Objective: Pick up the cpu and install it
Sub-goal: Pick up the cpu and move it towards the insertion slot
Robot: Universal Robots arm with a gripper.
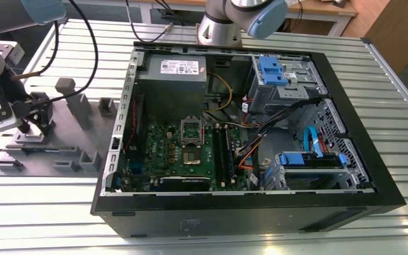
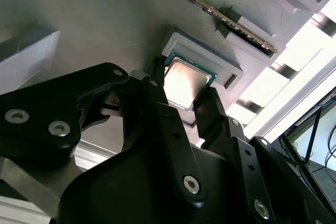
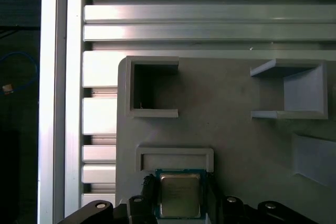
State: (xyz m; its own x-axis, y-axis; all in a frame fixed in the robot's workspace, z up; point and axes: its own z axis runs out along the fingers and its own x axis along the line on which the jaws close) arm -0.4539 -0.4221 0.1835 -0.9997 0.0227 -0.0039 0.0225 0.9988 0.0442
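Slotted aluminium table (image 1: pixel 34 212) all round in the exterior view, with the open computer case (image 1: pixel 225 212) in the middle and a grey fixture plate (image 1: pixel 73 143) at the exterior view's left. There the gripper (image 1: pixel 35 119) is, down low over the plate and well apart from the case. Inside the case the socket (image 1: pixel 192 155) sits bare on the board, its hinged frame (image 1: pixel 192 127) tipped up, so nothing has been installed yet. Over to the second wrist view: the cpu (image 2: pixel 186 80), silvery top catching the light, lies right between the black fingers (image 2: pixel 157 93), backed by the raised wall of its fixture pocket (image 2: pixel 205 51) just beyond the fingertips. The gripper (image 2: pixel 185 92) looks closed in on it, one finger against each opposite edge. The first wrist view agrees: the cpu (image 3: pixel 179 190) sits flat and square between the fingers (image 3: pixel 149 195), each flush with a green edge, and a low pocket wall (image 3: pixel 173 158) touches its far side, just ahead of the gripper (image 3: pixel 179 203). By the look of it this is the pick-up step, grip made, chip at its pocket and not visibly raised. Getting it out would call for a straight, level pull clear of that wall, even pressure on both edges so the chip cannot tilt, and then careful squaring to the socket across in the case.
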